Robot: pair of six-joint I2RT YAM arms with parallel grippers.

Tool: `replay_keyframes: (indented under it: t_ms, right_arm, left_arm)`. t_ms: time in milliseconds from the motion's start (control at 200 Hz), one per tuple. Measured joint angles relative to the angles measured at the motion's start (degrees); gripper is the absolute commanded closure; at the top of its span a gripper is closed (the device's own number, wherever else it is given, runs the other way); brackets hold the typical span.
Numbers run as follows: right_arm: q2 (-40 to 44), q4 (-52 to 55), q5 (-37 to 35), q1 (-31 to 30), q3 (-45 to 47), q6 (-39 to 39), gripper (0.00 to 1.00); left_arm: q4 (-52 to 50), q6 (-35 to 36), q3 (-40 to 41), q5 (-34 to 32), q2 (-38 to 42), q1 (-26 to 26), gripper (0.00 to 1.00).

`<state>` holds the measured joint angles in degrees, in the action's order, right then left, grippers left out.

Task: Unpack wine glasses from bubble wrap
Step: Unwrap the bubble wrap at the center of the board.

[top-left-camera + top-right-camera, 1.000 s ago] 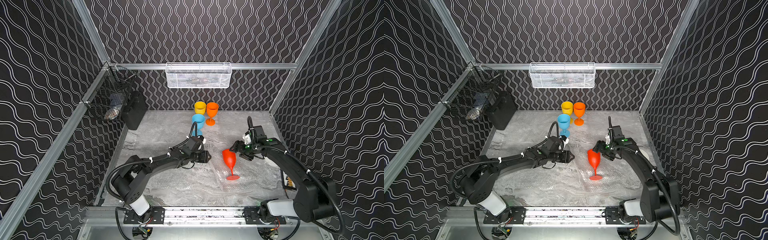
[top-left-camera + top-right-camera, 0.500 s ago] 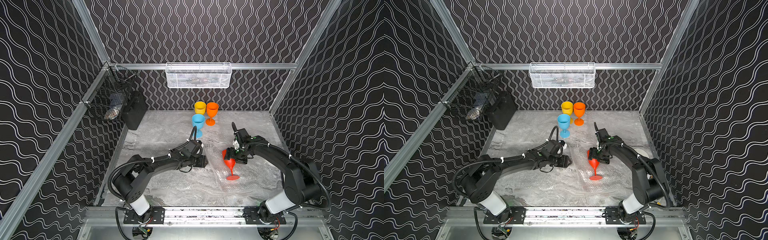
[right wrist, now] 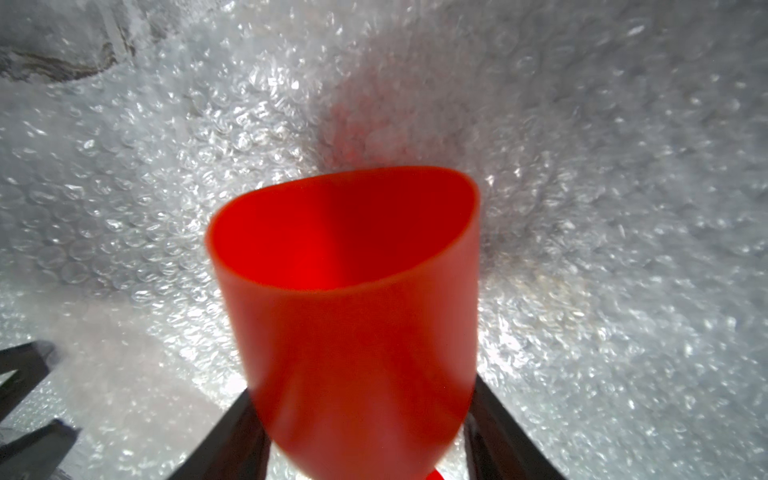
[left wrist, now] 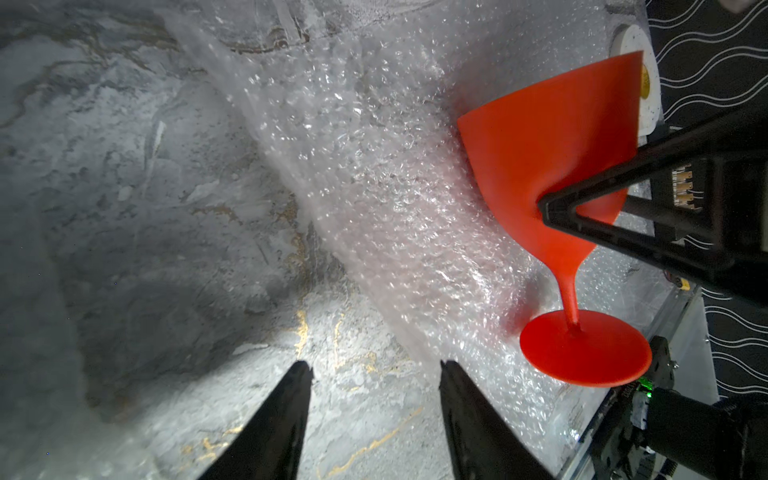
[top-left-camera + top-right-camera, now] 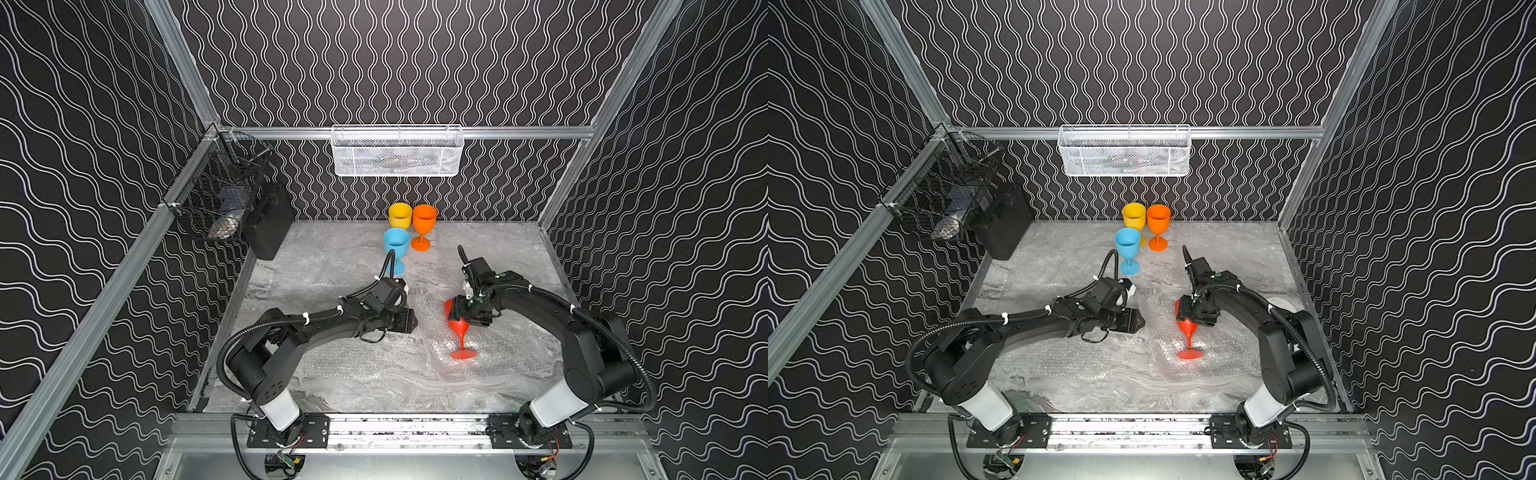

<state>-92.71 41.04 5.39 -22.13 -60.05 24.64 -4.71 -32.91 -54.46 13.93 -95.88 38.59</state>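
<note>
A red wine glass [image 5: 459, 328] [image 5: 1187, 328] leans toward the left, its foot resting on a flat sheet of bubble wrap [image 5: 415, 353]. My right gripper [image 5: 467, 311] [image 3: 363, 395] is shut on the red bowl, one finger on each side, and the rim [image 3: 345, 224] looks slightly squashed. My left gripper [image 5: 411, 324] [image 4: 372, 368] is open and holds nothing. It hovers low over the table at the wrap's edge, left of the red glass [image 4: 552, 166]. Yellow [image 5: 400, 215], orange [image 5: 424, 220] and light blue [image 5: 396, 245] wine glasses stand upright and bare at the back.
A white mesh basket [image 5: 397, 151] hangs on the back wall. A black wire basket [image 5: 220, 199] and a black case [image 5: 268, 220] sit at the back left. A white round object [image 5: 1281, 303] lies near the right wall. More bubble wrap [image 3: 166, 208] covers the table.
My right gripper swung in from beside the red glass's rim to around its bowl and closed on it. My left gripper drew back slightly and opened a little.
</note>
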Motion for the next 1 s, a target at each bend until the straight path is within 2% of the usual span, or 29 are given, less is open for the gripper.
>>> replay_keyframes:
  t_ms: [335, 731, 1001]
  right_arm:
    - [2.40, -0.98, 1.60, 3.72, 1.86, 0.00, 0.41]
    - [7.21, 1.27, -1.33, 11.39, 5.31, 0.07, 0.41]
    - [8.07, 2.12, -1.99, 11.98, 5.79, 0.24, 0.42]
  left_arm:
    - [0.44, -0.02, -1.07, 2.16, -3.93, 0.42, 0.45]
    - [2.25, -0.02, -7.26, 3.89, -11.69, 3.34, 0.46]
    - [2.47, 0.02, -10.29, 4.26, -14.56, 3.61, 0.53]
